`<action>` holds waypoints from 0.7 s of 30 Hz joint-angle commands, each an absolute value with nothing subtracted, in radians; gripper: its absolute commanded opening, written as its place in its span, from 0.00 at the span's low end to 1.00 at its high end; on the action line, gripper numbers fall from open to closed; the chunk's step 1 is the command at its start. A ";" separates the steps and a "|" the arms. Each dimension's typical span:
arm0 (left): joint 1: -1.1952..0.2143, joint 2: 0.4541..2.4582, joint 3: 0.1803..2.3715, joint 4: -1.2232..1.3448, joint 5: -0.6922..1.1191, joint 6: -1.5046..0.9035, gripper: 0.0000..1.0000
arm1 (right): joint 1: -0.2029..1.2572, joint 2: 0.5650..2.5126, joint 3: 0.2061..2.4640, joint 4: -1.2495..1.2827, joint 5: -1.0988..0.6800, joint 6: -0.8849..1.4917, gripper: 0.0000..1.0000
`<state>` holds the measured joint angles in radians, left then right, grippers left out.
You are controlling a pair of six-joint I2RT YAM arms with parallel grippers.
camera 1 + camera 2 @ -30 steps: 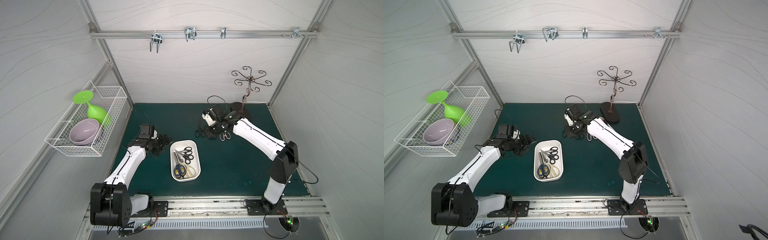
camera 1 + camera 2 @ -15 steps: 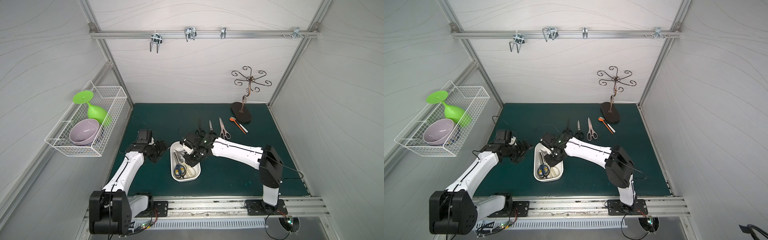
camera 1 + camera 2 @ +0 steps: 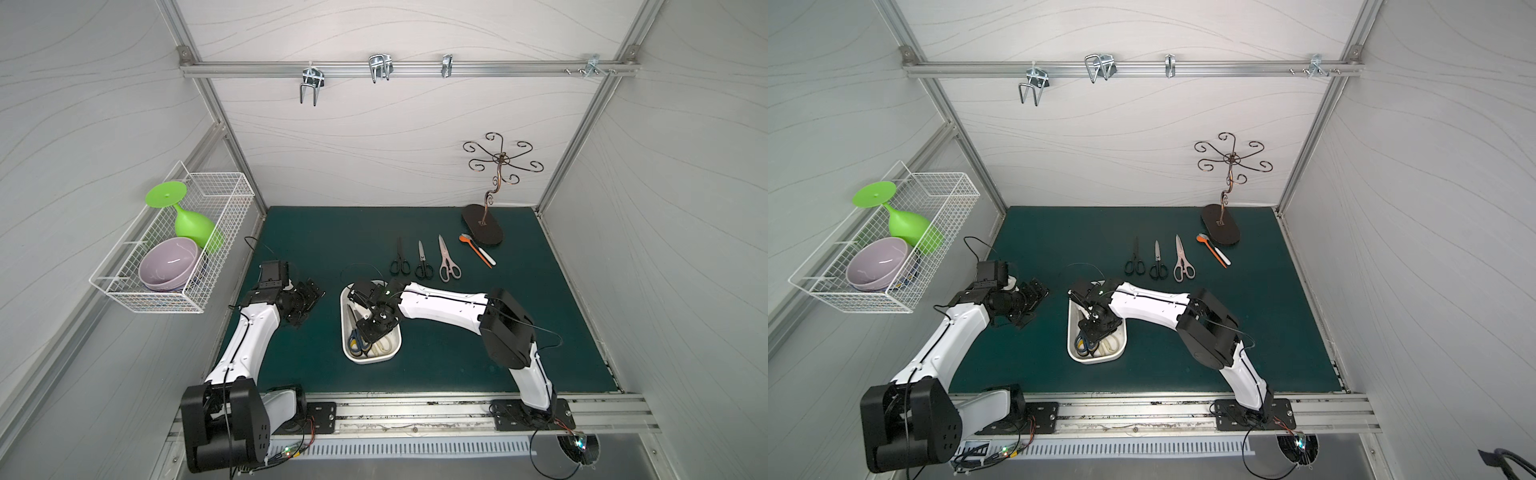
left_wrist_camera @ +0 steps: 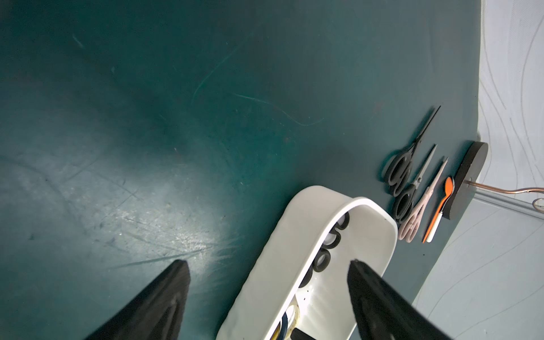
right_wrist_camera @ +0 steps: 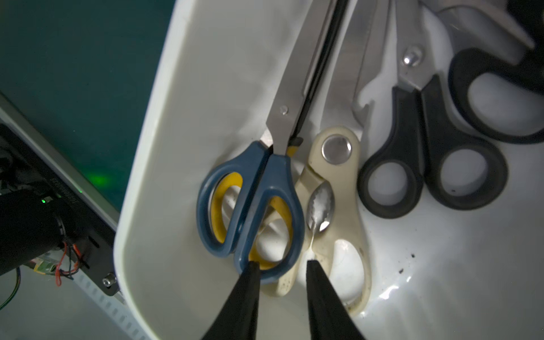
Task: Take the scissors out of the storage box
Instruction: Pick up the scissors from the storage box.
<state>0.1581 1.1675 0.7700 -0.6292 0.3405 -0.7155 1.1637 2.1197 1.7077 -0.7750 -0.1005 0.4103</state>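
Mat (image 3: 457,332) | left end effector (image 4: 268,262) spread | right end effector (image 5: 281,263) at blue scissors (image 5: 273,176), grip unclear | cream scissors (image 5: 347,212) alongside

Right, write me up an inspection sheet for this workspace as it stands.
Surface: green mat, scuffed.
Job's things: storage box holds blue pair over yellow pair, cream pair, two black pairs; two more black pairs and pink pair lie on the mat.
Clutter: orange and white spoons beside the stand's base.
Grippers: left tool open, empty, beside the box; right tool in the box, jaws narrowly apart at the blue handle, grip unclear.
Cables: thin black cable by left wrist; wires at front rail.
Surroundings: wall basket holding purple bowl, green goblet; hooks on back rail.
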 commanded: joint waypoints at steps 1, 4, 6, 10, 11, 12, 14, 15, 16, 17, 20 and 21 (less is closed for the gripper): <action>0.169 1.172 0.784 -0.609 0.344 -0.720 0.89 | 1.166 2.153 1.754 -0.833 -0.059 0.431 0.32; 0.169 1.169 0.784 -0.611 0.345 -0.716 0.89 | 1.166 2.171 1.771 -0.846 -0.057 0.435 0.32; 0.169 1.168 0.784 -0.612 0.346 -0.714 0.88 | 1.166 2.180 1.781 -0.855 -0.051 0.439 0.31; 0.170 1.164 0.779 -0.612 0.351 -0.710 0.89 | 1.166 2.181 1.783 -0.865 -0.031 0.440 0.30; 0.170 1.164 0.779 -0.612 0.353 -0.710 0.89 | 1.166 2.183 1.783 -0.866 -0.035 0.438 0.30; 0.170 1.164 0.779 -0.612 0.352 -0.710 0.89 | 1.166 2.187 1.785 -0.869 -0.035 0.436 0.30; 0.170 1.165 0.779 -0.612 0.356 -0.710 0.89 | 1.170 2.196 1.792 -0.878 -0.040 0.433 0.30; 0.170 1.166 0.780 -0.611 0.357 -0.708 0.89 | 1.170 2.202 1.793 -0.881 -0.039 0.433 0.30; 0.170 1.165 0.782 -0.611 0.357 -0.708 0.89 | 1.171 2.205 1.795 -0.882 -0.041 0.434 0.30; 0.170 1.165 0.783 -0.611 0.358 -0.709 0.89 | 1.171 2.209 1.797 -0.881 -0.045 0.433 0.30; 0.170 1.166 0.784 -0.610 0.357 -0.707 0.89 | 1.172 2.220 1.810 -0.887 -0.048 0.431 0.30; 0.170 1.166 0.784 -0.612 0.357 -0.706 0.89 | 1.172 2.226 1.813 -0.890 -0.049 0.430 0.29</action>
<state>0.1638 1.1679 0.7700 -0.6292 0.3515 -0.7143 1.1648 2.2021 1.7870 -0.8467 -0.0525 0.4286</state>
